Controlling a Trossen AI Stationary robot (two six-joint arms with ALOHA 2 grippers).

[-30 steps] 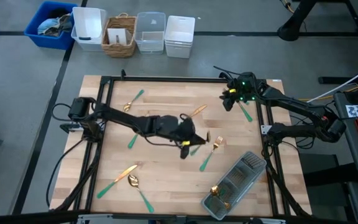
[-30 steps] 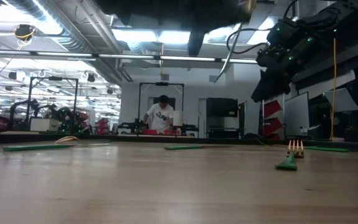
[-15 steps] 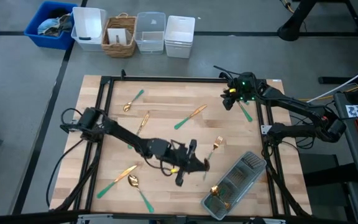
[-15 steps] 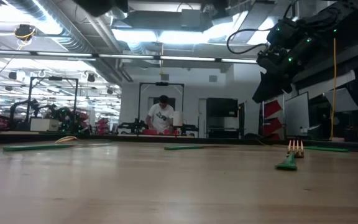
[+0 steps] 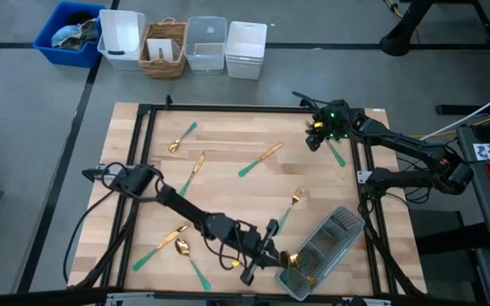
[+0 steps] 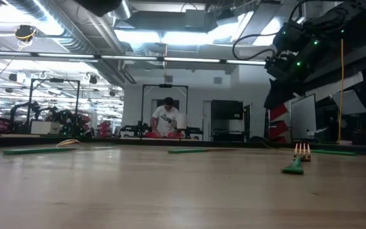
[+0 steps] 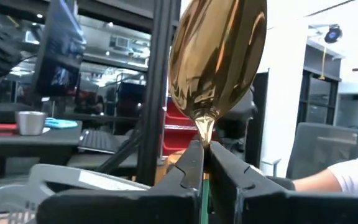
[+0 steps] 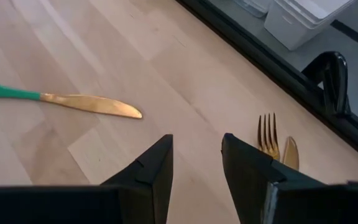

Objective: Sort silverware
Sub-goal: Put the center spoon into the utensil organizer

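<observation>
While the left end effector (image 5: 272,252) pinches a spoon (image 7: 216,62) beside the tray (image 5: 334,234), the right end effector (image 5: 312,136) waits spread; releasing it inside seems next.

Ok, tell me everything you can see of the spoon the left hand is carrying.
The spoon has a shiny, mirror-like gold bowl narrowing to a thin gold neck; a sliver of green handle shows lower down between the fingers. It looks like polished metal. The left hand is shut on it at the neck, bowl pointing forward past the fingertips. From above, it sits at the near end of the clear tray, by the gold pieces already in there. Nothing but the fingers visibly touches it.
</observation>
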